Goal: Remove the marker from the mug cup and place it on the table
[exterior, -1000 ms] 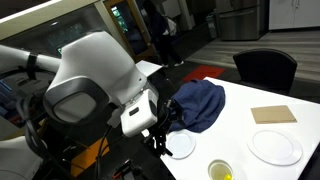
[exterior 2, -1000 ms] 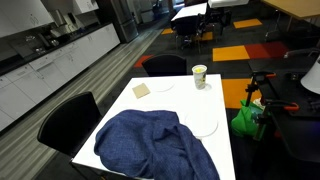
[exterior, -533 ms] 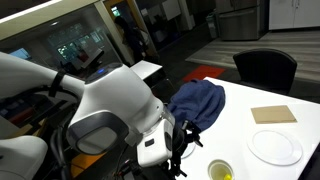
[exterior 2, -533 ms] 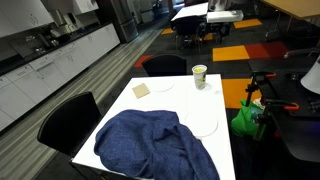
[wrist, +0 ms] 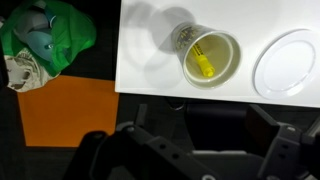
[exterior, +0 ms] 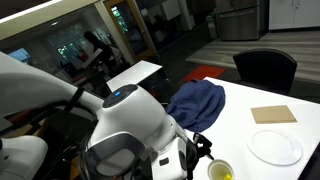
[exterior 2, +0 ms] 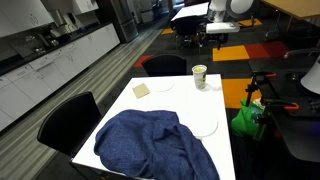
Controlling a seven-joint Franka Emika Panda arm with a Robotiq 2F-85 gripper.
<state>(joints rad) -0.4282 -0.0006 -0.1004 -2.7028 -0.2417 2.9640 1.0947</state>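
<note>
The white mug cup (wrist: 210, 55) stands near the table's (wrist: 150, 75) edge, with the yellow marker (wrist: 203, 66) lying inside it. The cup also shows in both exterior views (exterior: 220, 170) (exterior 2: 200, 76). My gripper (wrist: 195, 150) hangs above and off the table edge, just short of the cup. Its dark fingers are spread wide with nothing between them. In an exterior view the arm's bulky white body (exterior: 130, 140) fills the foreground beside the cup, and the gripper (exterior: 196, 155) is a dark shape next to it.
A white plate (wrist: 290, 62) lies right beside the cup. A blue cloth (exterior 2: 150, 145), a tan board (exterior: 273, 114) and another plate (exterior 2: 203, 125) lie on the table. A green bundle (wrist: 50, 35) sits on the floor past the table edge. Black chairs (exterior 2: 165, 65) stand around.
The arm has swung across the foreground toward the cup's end of the table and now shows at the top of the other exterior view. The cup and marker have not moved.
</note>
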